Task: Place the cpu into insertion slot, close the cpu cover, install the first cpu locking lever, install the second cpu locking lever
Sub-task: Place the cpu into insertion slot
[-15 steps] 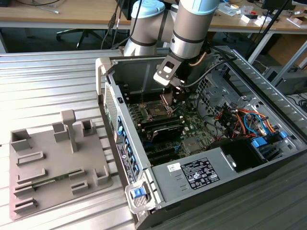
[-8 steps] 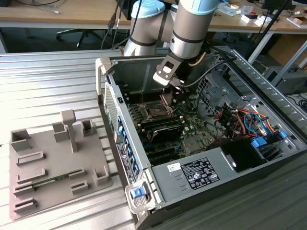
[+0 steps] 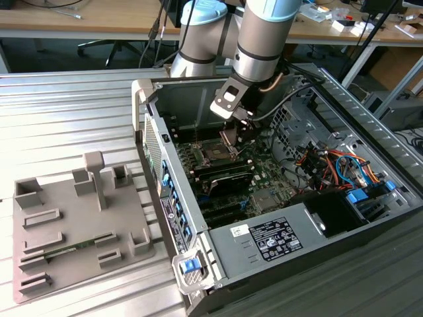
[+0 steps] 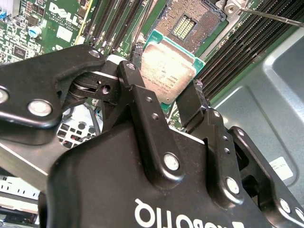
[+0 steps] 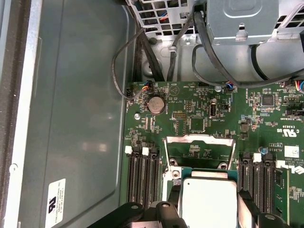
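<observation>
My gripper (image 4: 167, 78) is shut on the cpu (image 4: 166, 71), a small square chip with a dull metal face and a green edge, held by two opposite sides between the black fingers (image 4: 135, 71). The chip hangs just above the green motherboard, close beside the insertion slot (image 4: 190, 21), which lies open with its pin field bare. In the first wrist view the cpu (image 5: 209, 194) sits below the cpu cover (image 5: 199, 139), a silver frame standing raised. A thin locking lever (image 4: 273, 16) sticks out past the slot. In the exterior view the gripper (image 3: 239, 129) hovers over the slot (image 3: 215, 154).
The open computer case (image 3: 142, 105) surrounds the board, with black memory slots (image 4: 237, 52) on both sides of the socket. A power supply (image 3: 277, 241) and coloured cables (image 3: 337, 162) lie on the exterior view's right. A grey fixture tray (image 3: 66, 224) lies on the exterior view's left.
</observation>
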Controlling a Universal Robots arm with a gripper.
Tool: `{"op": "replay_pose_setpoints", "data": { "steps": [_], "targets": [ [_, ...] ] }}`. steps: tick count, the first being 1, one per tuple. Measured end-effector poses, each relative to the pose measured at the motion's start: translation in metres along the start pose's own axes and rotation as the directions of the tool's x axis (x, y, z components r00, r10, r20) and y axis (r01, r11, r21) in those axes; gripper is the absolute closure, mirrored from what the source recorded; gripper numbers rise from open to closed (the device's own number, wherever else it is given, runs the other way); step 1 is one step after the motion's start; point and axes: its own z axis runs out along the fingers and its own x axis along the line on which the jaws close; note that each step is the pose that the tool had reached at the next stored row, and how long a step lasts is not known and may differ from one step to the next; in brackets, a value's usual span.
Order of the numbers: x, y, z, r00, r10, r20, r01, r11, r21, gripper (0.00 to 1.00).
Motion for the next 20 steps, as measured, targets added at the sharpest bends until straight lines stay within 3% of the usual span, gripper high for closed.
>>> {"op": "replay_pose_setpoints", "data": {
  "steps": [20],
  "targets": [
    [0.0007, -0.0058, 0.0059, 1.0000, 0.000, 0.0000, 0.000, 1.0000, 0.0000, 0.45]
  ]
}}
